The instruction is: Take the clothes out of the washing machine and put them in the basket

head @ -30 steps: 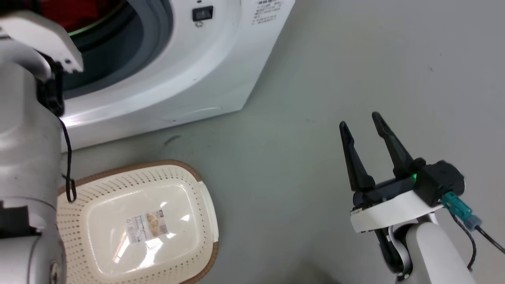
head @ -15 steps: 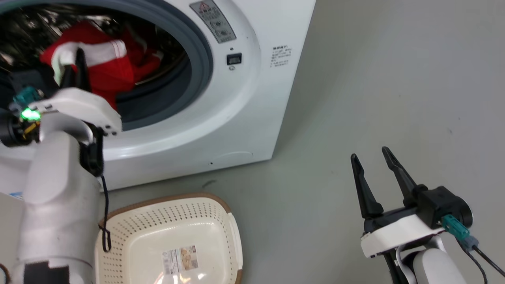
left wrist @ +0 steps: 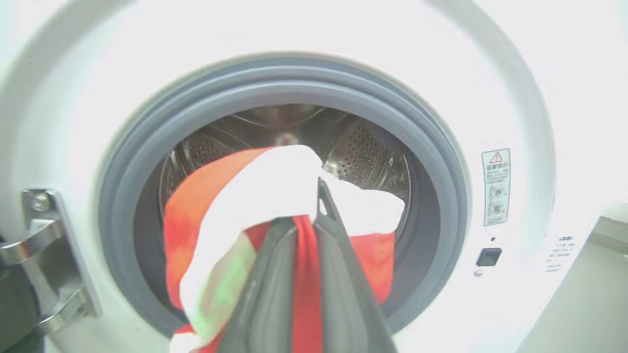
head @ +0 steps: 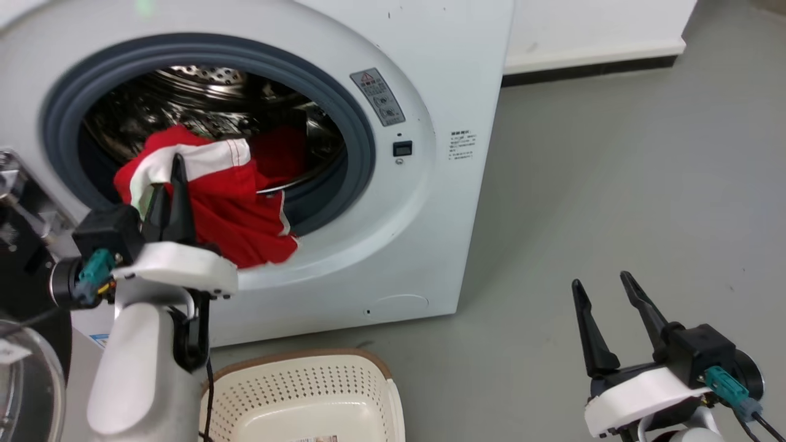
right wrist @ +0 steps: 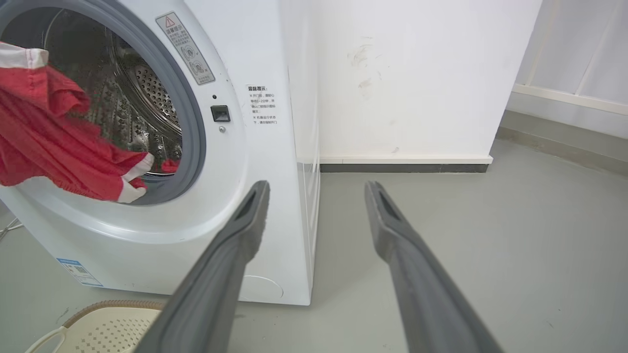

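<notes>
Left gripper point(head: 171, 184) fingers clamped on the clothes point(head: 239, 209), which hang out over the near lip of the washing machine point(head: 430, 202) opening. Risk: the trailing hem drags on the grey ring point(head: 362, 153), the pinch slips, and the cloth drops short of the basket point(head: 307, 387) on the near floor. Right gripper point(head: 600, 279) fingers apart, idle at right.

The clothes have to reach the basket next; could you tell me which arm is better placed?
Left. The left gripper is shut on the clothes at the washer, with the basket below; the right gripper is open and apart.
</notes>
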